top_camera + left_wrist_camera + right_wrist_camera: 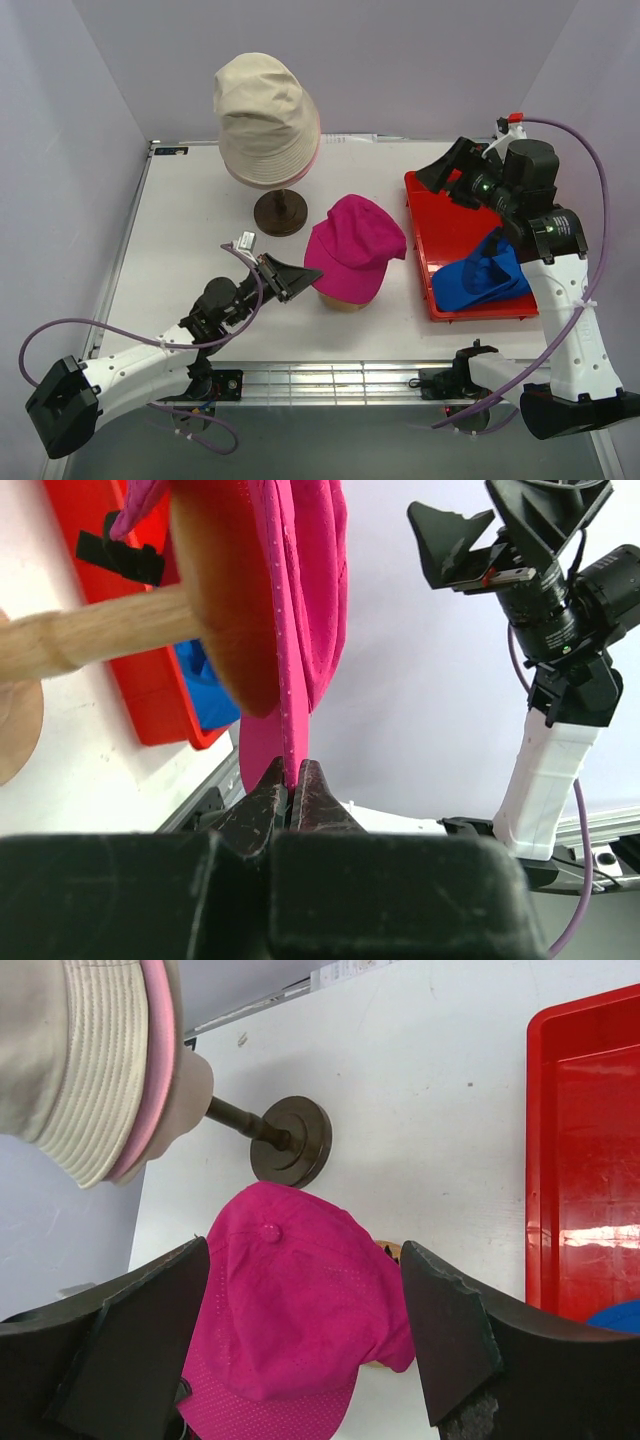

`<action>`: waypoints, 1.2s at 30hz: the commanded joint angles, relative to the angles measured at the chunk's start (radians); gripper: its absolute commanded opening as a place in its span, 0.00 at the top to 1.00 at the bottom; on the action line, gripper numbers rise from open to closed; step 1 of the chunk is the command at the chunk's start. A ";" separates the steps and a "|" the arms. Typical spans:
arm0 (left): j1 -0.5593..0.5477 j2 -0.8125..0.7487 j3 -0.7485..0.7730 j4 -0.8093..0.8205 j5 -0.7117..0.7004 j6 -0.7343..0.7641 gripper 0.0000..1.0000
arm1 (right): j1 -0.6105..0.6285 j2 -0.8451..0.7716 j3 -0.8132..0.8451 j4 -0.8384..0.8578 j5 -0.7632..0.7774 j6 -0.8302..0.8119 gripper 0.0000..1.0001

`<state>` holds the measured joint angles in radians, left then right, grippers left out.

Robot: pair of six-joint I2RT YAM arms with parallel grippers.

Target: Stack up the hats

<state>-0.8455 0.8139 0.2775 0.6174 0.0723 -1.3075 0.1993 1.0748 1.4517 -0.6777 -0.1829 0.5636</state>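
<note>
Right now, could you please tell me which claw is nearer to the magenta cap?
Left. The left claw is shut on the edge of the magenta cap. The right claw hangs open over the far end of the red tray, apart from the cap.

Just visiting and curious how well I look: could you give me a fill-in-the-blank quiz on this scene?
The left gripper is clamped on a cap coloured ____.
The blue cap lies in a tray coloured ____.
The right gripper has its jaws ____.
The beige bucket hat sits over a lower hat coloured ____.
Missing words: magenta, red, open, pink.
</note>
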 commanded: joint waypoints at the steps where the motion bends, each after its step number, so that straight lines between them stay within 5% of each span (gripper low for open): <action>1: 0.010 -0.007 -0.049 0.005 -0.026 -0.019 1.00 | 0.003 -0.029 -0.019 0.052 -0.001 -0.025 0.18; 13: 0.032 0.014 -0.168 0.010 -0.057 -0.104 1.00 | 0.003 -0.039 -0.085 0.052 -0.010 -0.064 0.18; 36: 0.059 0.251 -0.159 0.053 0.006 -0.185 0.96 | 0.045 0.010 -0.097 -0.013 -0.007 -0.166 0.18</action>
<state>-0.7994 1.0393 0.1135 0.7471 0.0814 -1.4944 0.2276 1.0813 1.3582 -0.6910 -0.2012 0.4339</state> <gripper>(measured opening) 0.040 0.820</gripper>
